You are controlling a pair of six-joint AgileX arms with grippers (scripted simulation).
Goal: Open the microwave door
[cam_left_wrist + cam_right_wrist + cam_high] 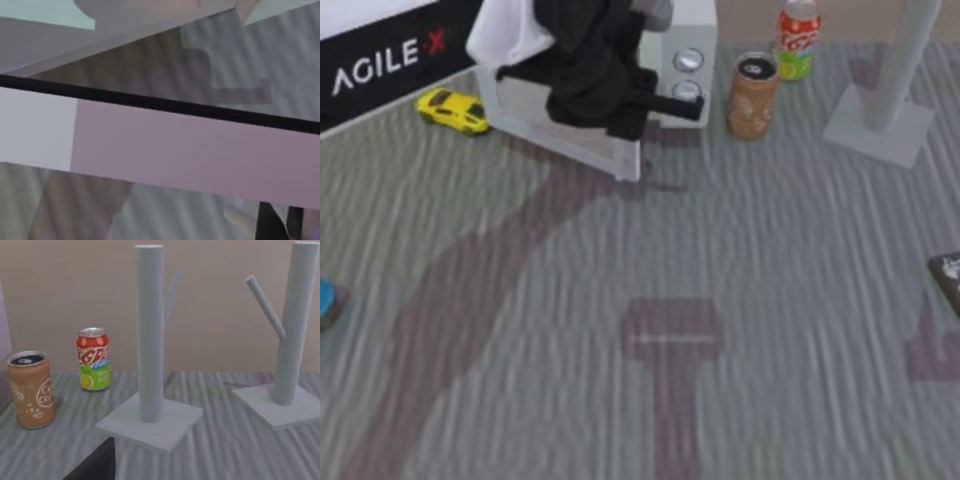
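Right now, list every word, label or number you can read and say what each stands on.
"AGILE X": white letters on the black banner at the table's far left.
Red and green can: big label letters, too blurred to read.
Brown can: pale script, unreadable.
Dark object at the right edge: white marks, unreadable.

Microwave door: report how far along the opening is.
Done: the microwave door already stands swung out from the microwave, its free edge out over the table near the middle of the top view. In hand: the left arm is over the door, its gripper hidden. Left: any further swing; how wide is wanted cannot be told. The right arm is out of the top view.
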